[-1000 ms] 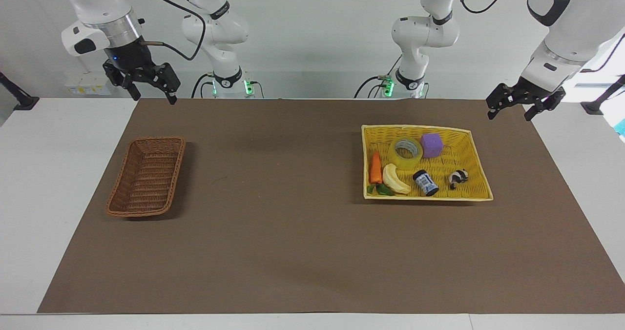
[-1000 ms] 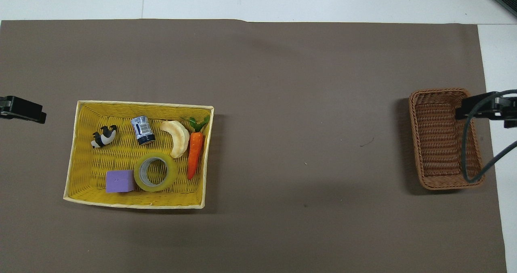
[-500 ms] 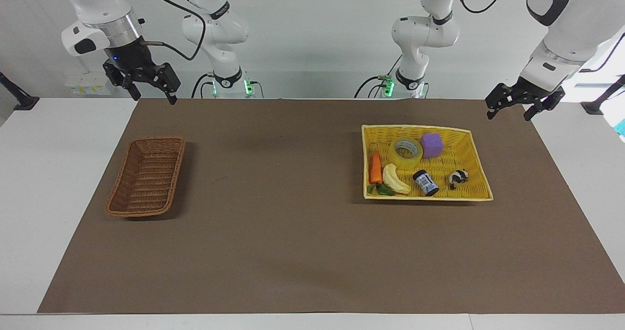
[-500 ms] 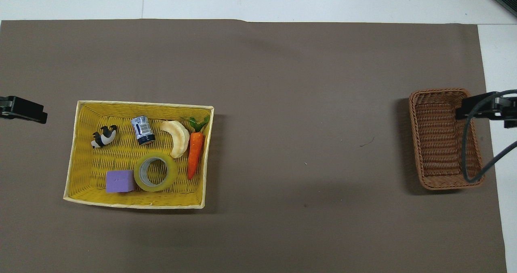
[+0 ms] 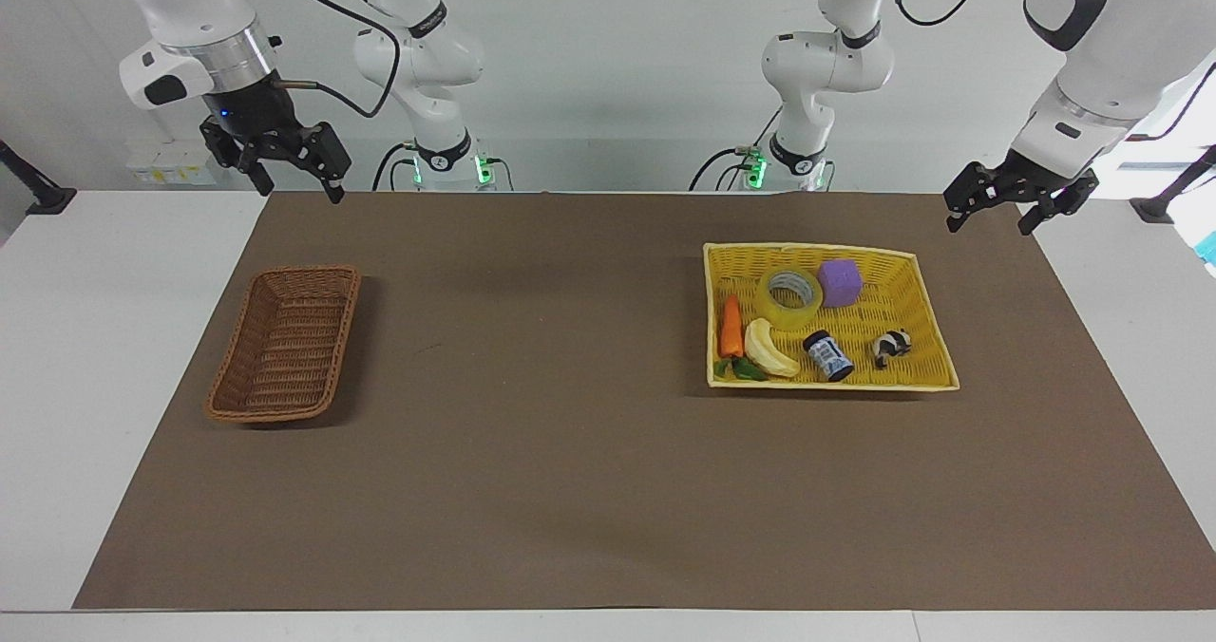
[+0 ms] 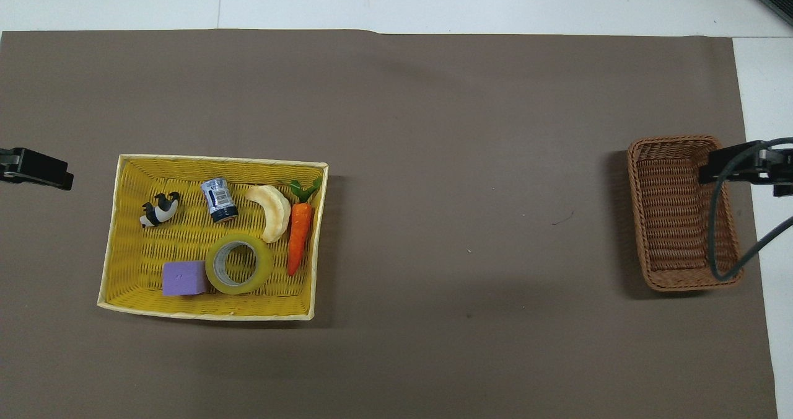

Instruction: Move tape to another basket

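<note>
The tape (image 5: 790,297) (image 6: 238,264), a translucent yellow roll, lies flat in the bright yellow basket (image 5: 929,314) (image 6: 116,233), in the part nearer the robots, beside a purple cube (image 5: 840,282). The brown wicker basket (image 5: 249,311) (image 6: 642,220) stands at the right arm's end of the table with nothing in it. My left gripper (image 5: 990,227) (image 6: 38,170) hangs open in the air over the mat's side edge, off to the side of the yellow basket. My right gripper (image 5: 300,191) (image 6: 743,168) hangs open and high, over the brown basket's edge in the overhead view.
The yellow basket also holds a carrot (image 6: 298,236), a banana (image 6: 272,211), a small can (image 6: 219,200) and a panda toy (image 6: 158,210). A brown mat (image 5: 551,414) covers the table. The right arm's cable (image 6: 718,233) loops above the brown basket.
The left gripper has crept very slightly toward the yellow basket. Nothing else has moved.
</note>
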